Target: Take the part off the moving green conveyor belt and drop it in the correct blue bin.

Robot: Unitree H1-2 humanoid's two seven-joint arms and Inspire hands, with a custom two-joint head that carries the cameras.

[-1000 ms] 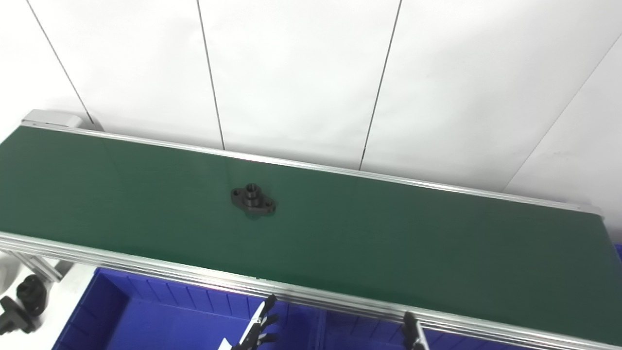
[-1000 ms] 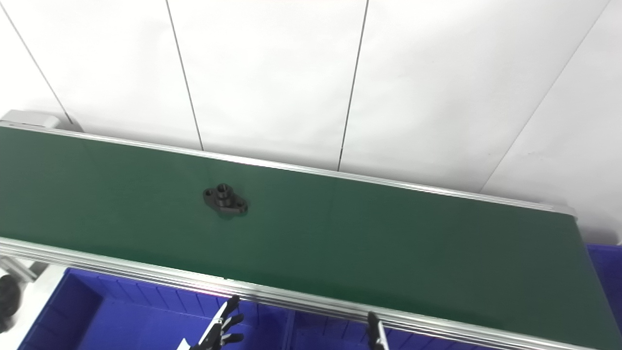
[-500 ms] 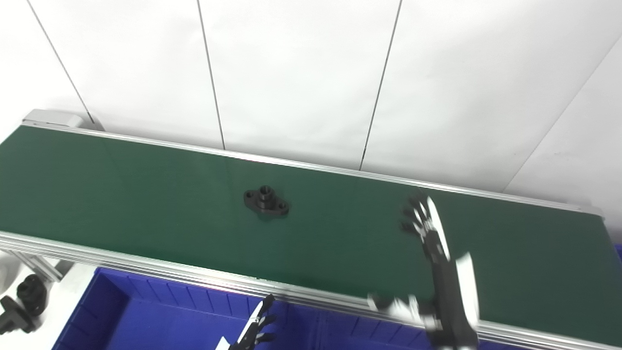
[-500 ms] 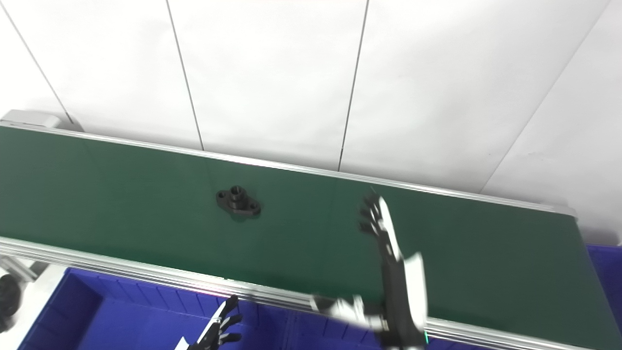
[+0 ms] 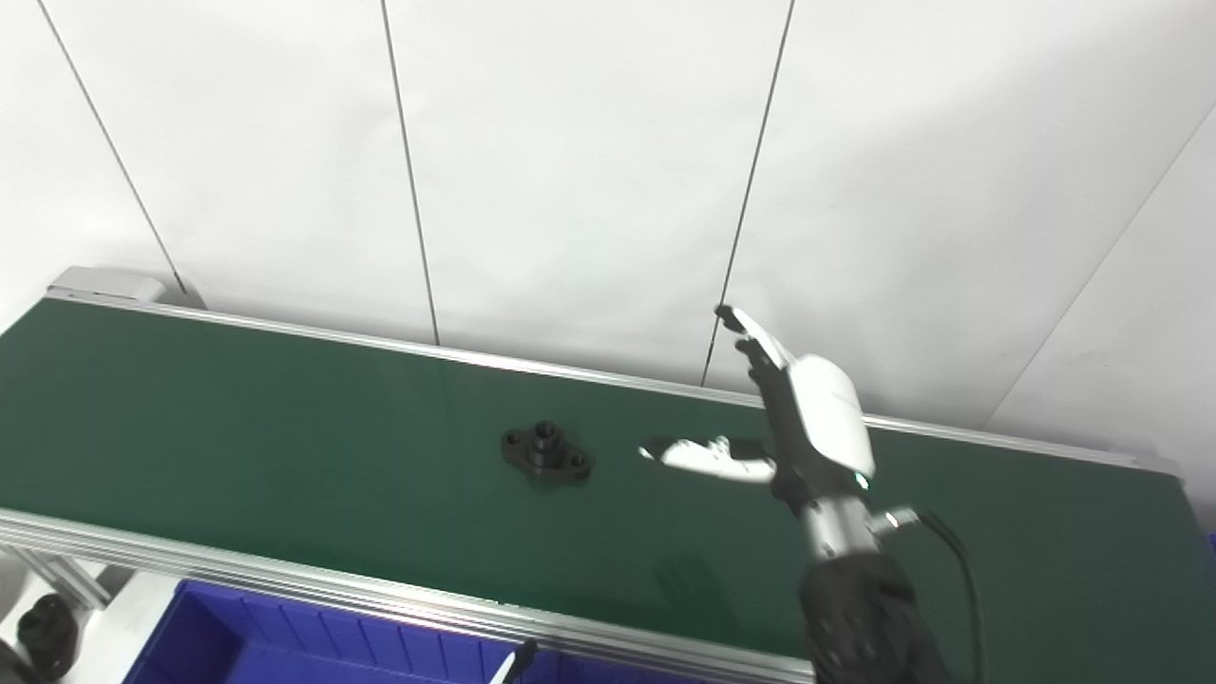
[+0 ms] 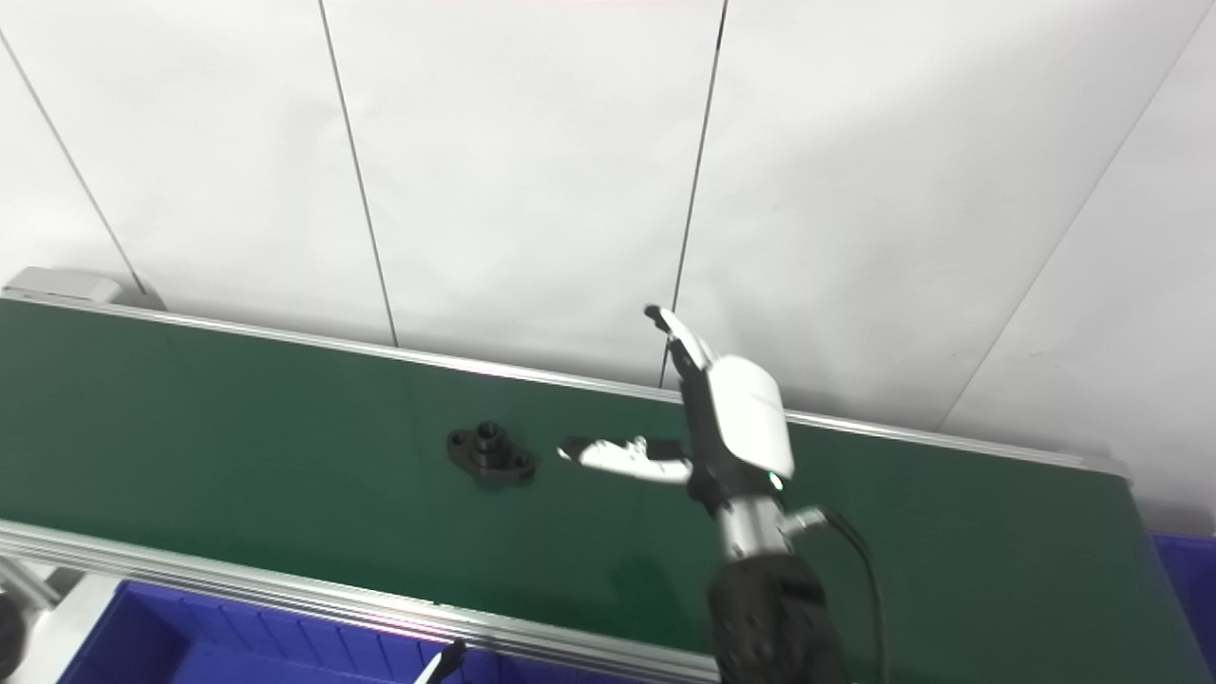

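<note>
My right hand [image 5: 807,418] is up over the green conveyor belt [image 5: 285,418], fingers [image 5: 750,337] stretched toward the far rail and the white wall panels [image 5: 570,171], thumb [image 5: 708,458] stuck out sideways to the left. It's spread wide w/ nothing in it. The black flanged part [image 5: 546,453], an oval base w/ a hole at each end and a short round boss in the middle, lies flat on the belt just left of my thumb tip, not touching it, a bit of bare green between them. The part sits roughly mid-belt, abt halfway between the far aluminium rail and the near rail [image 5: 380,594]. My right forearm [image 5: 860,608] comes up from the bottom edge across the near rail, black sleeve, a cable looping off the wrist. Below the near rail, at the bottom-left corner, the blue bin [image 5: 285,636] shows its ribbed inner wall; can't see what's in it. Left hand: only a fingertip or so [image 5: 513,660] pokes up at the bottom edge over that bin, so I can't tell if it's spread or curled. Far left, under the belt frame, a dark round piece [image 5: 43,627] by the frame leg, too cropped to name.
</note>
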